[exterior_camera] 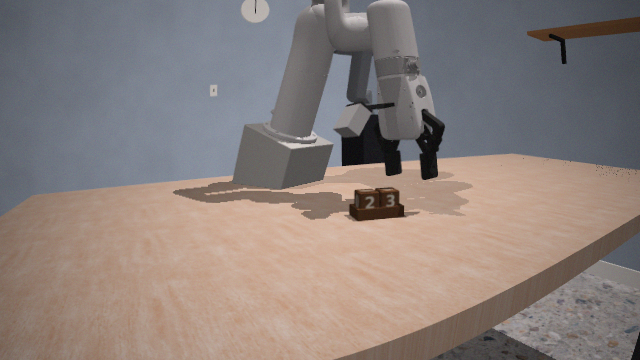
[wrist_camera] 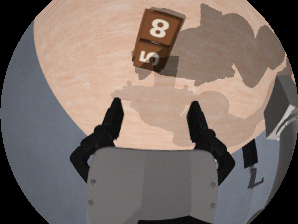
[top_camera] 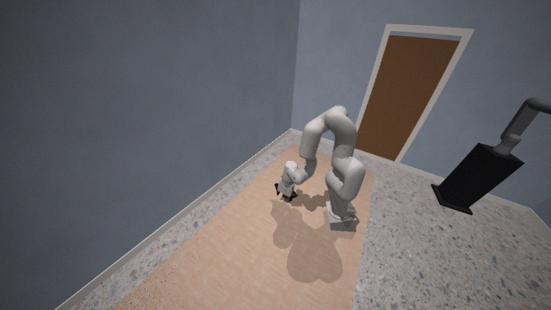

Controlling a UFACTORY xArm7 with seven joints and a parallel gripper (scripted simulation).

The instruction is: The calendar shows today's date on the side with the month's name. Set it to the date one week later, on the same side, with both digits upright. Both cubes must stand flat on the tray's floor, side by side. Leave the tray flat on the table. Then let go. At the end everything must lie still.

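Outside, leftmost in the exterior view, the brown cube reading 2 [exterior_camera: 368,200] [wrist_camera: 149,56] stands beside the brown cube reading 3 [exterior_camera: 389,198] [wrist_camera: 159,28], both in the dark-brown wooden tray [exterior_camera: 377,213] on the pale wooden desk [exterior_camera: 250,260] [top_camera: 241,241] [wrist_camera: 85,60]. Only the wrist view shows their tops, 5 and 8. Right and farther, the black-fingered pincer [exterior_camera: 411,167] [wrist_camera: 155,111] [top_camera: 285,197] hovers wide open, empty.

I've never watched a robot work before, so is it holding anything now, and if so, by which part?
Nothing: the gripper is open.
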